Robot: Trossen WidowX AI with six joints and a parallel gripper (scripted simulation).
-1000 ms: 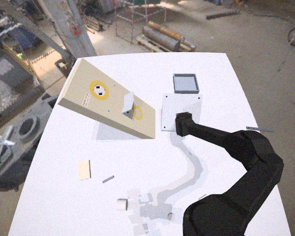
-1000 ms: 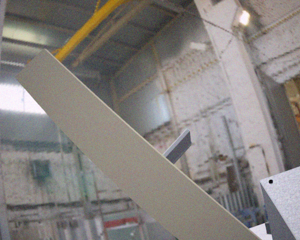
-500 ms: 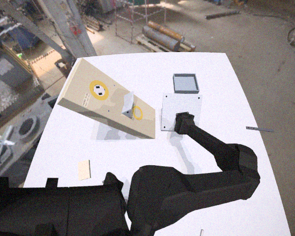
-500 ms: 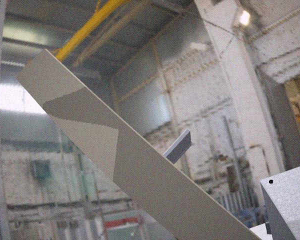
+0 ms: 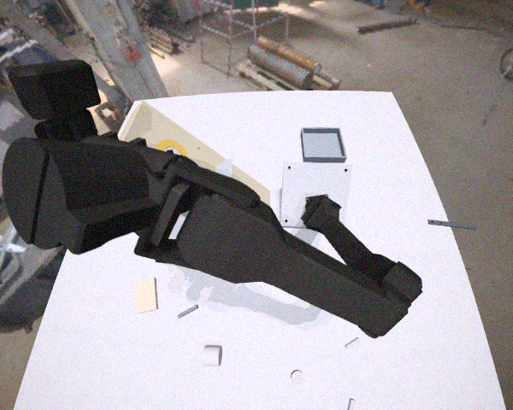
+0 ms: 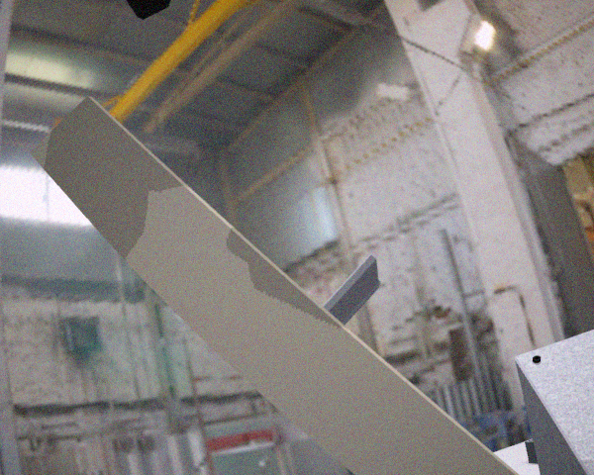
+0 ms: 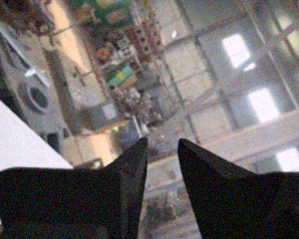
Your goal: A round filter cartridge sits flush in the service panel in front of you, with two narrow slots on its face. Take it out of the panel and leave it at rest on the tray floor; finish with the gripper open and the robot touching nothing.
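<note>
Probably stiff and smooth, the cartridge (image 5: 168, 149) sits in the panel (image 5: 208, 155) (image 6: 236, 307), upper left, mostly hidden by the arm; its slots look the best hold. The gripper (image 7: 162, 144) stands partly open, empty.

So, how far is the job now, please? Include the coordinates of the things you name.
Nothing of the removal looks done: the filter cartridge (image 5: 170, 150), partly hidden by the arm, appears seated in the panel (image 5: 244, 178) (image 6: 236, 307). In hand: nothing; the gripper (image 7: 162, 144) has an empty gap between its fingers. Left: extraction, placing in the empty tray (image 5: 324, 160), release and withdrawal.
</note>
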